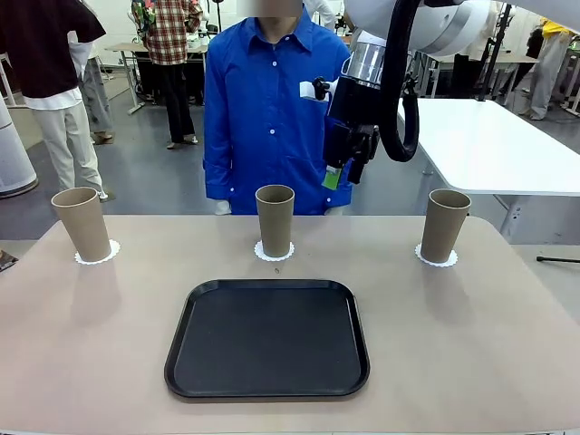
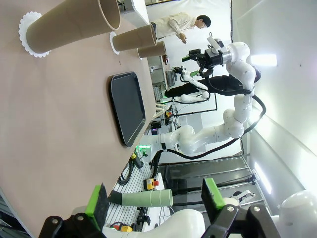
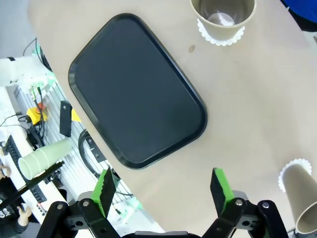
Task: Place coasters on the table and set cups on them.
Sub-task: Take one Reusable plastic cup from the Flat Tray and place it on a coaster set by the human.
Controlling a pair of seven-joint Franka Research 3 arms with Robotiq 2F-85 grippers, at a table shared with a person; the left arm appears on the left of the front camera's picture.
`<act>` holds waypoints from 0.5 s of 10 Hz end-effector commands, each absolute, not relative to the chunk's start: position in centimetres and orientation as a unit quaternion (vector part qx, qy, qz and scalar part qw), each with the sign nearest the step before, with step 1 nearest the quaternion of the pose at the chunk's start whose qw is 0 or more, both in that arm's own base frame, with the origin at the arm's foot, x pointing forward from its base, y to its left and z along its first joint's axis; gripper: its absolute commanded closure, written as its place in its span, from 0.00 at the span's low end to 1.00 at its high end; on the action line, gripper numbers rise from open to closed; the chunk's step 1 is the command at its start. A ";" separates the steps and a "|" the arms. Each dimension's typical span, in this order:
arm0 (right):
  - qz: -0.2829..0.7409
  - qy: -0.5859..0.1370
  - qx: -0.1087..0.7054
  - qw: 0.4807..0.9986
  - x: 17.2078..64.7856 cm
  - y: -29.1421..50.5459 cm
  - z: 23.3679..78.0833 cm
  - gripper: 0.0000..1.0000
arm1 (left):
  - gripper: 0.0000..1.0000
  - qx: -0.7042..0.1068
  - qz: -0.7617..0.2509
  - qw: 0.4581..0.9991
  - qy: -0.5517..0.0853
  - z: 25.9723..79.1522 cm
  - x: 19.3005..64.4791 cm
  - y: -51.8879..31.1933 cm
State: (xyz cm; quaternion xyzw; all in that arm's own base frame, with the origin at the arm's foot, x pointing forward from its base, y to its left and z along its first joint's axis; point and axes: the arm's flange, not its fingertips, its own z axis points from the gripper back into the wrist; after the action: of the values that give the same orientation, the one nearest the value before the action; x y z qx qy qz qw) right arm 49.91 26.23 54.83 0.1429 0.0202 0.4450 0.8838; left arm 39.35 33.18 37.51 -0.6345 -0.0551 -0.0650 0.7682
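Front: 3 cups [image 1: 275, 219] on coasters [image 1: 273, 252].

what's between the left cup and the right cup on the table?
The middle cup on its coaster stands between the left cup and right cup, with bare table on either side; the front view shows it.

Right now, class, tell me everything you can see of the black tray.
The black tray is a shallow rectangle with rounded corners and a raised rim, matte and plastic-looking. It lies flat and empty on the beige table, near its middle on the robot's side, in front of the middle cup. Nothing touches it but the tabletop.
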 end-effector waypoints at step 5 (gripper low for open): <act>0.442 0.017 0.155 0.883 49.9 26.5 54.7 0.00 | 0.00 -0.634 -0.064 0.769 -0.057 37.7 39.2 33.1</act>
State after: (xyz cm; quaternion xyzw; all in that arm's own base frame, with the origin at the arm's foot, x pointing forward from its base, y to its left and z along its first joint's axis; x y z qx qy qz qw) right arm 49.91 26.23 54.83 0.1429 0.0202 0.4451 0.8838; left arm 39.35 33.18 37.51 -0.6345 -0.0551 -0.0650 0.7682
